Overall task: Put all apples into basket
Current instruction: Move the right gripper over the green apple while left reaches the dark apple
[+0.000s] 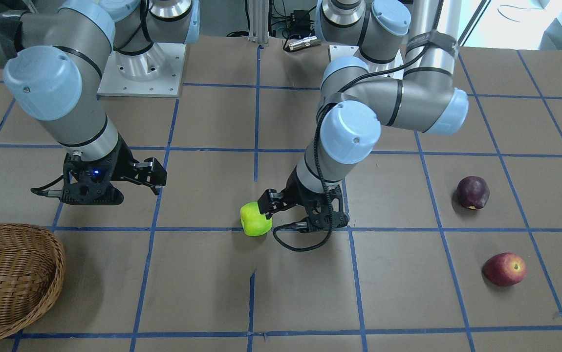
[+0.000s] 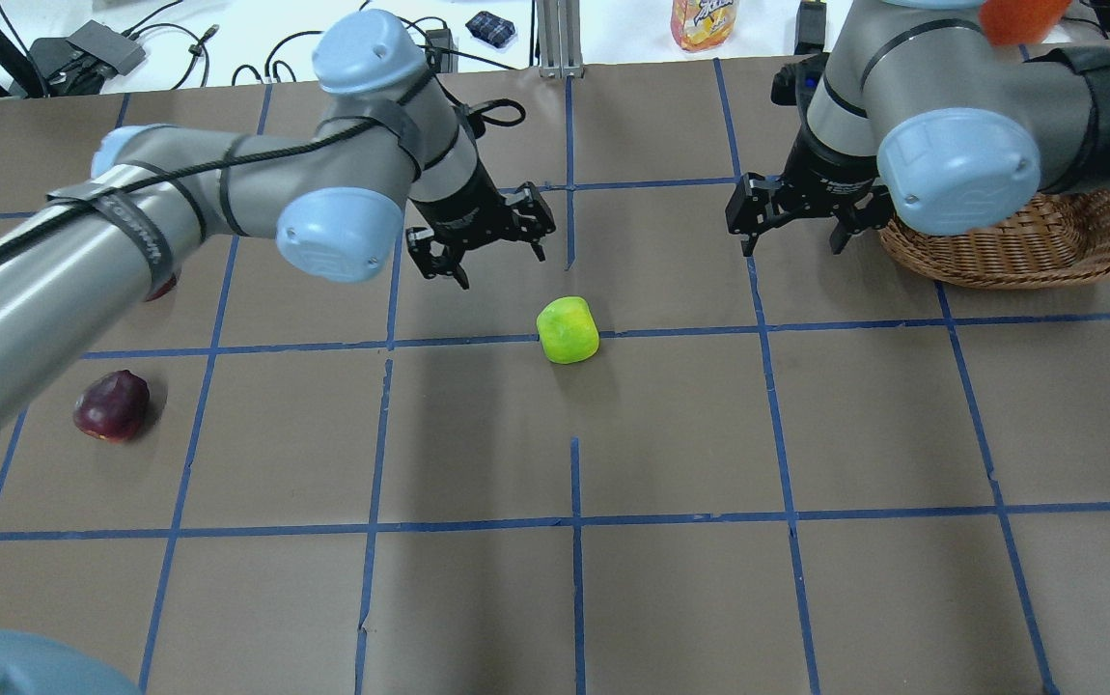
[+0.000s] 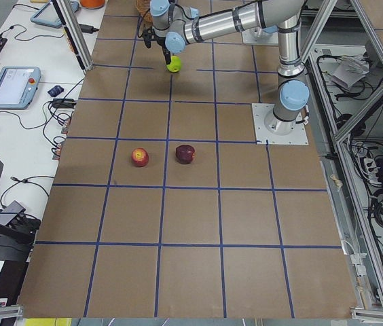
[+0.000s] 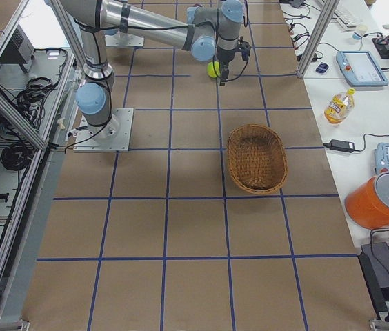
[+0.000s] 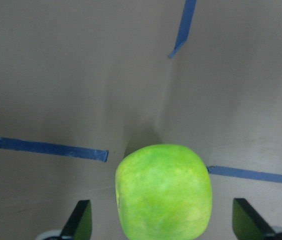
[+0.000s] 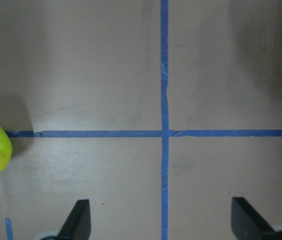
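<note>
Step in hand (judged): reach for the dark purple apple by the left tool (image 2: 498, 257). Move across to it, then lower until the jaws straddle its widest part, then close gently, since a round fruit could roll. Left tool is spread wide and holds nothing; the green apple rests on the tabletop (image 2: 671, 579), centred between the jaws in the wrist view, untouched and well apart from the basket (image 2: 1009, 263). Right tool (image 2: 793, 241) is also wide open and empty, just beside the basket.

Left arm (image 1: 408, 105) & right arm (image 1: 83, 124): silver-grey tubes, pale-blue round joint caps, 1 screw ea. Left gripper (image 2: 500, 261), right gripper (image 2: 793, 244): black. Black braided cable (image 1: 316, 142) on left arm w/ black strap (image 1: 430, 41) upper right; blue LED (image 1: 96, 172) on right gripper.
</note>
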Tool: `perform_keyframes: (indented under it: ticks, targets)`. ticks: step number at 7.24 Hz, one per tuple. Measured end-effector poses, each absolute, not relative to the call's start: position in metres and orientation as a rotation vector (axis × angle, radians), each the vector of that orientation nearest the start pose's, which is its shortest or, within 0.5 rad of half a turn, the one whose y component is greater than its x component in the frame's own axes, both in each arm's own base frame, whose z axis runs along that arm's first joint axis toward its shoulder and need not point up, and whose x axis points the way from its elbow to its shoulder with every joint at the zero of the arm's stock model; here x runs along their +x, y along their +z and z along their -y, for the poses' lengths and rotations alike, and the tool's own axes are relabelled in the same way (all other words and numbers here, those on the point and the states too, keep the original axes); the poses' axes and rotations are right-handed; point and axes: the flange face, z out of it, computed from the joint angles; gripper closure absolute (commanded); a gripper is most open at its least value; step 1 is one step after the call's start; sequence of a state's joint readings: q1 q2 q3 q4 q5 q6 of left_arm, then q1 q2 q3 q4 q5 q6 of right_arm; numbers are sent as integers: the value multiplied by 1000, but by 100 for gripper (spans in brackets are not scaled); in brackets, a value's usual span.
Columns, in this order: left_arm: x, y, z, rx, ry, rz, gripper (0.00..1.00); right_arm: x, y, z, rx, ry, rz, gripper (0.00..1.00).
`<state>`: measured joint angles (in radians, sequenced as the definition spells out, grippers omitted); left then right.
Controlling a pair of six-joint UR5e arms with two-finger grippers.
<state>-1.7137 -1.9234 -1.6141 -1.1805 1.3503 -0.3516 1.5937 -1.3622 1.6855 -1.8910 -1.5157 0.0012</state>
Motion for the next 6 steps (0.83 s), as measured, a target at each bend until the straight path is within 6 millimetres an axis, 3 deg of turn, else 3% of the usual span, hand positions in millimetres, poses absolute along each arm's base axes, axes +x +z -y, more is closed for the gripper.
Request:
perform_keyframes:
  ticks: [2,4,5,6]
  targets:
    - [-143,333,584,-143,148,-3255,0,214,339,553,-97,-39,-3054,0]
    - [-45,326,578,110,246,-3086,0,271,316,549,-52,-38,-3043,0]
    - [6,317,572,212,302,-3039,7,301,300,550,-42,-41,-3039,0]
    - [53,307,567,277,336,-3026,7,324,284,552,-34,-31,-3040,0]
